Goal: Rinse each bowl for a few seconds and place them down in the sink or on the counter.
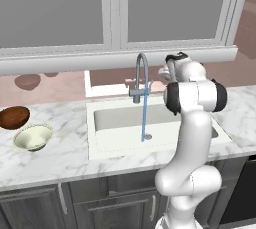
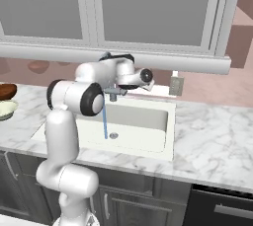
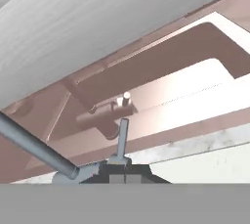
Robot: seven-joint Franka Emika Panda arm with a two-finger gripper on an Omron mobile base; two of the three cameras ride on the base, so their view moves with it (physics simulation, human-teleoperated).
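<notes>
Two bowls stand on the counter left of the sink: a dark reddish-brown bowl and, in front of it, a pale cream bowl. Both also sit at the left edge of the right base view, the brown bowl and the cream bowl. A thin blue stream of water runs from the grey gooseneck faucet into the basin. My gripper is shut and holds nothing. It is raised behind the sink, right at the faucet's upright lever.
A window with a pale sill runs along the wall above the sink. A wall outlet sits behind the sink's right corner. Marble counter stretches to the right of the sink, above a dark appliance front.
</notes>
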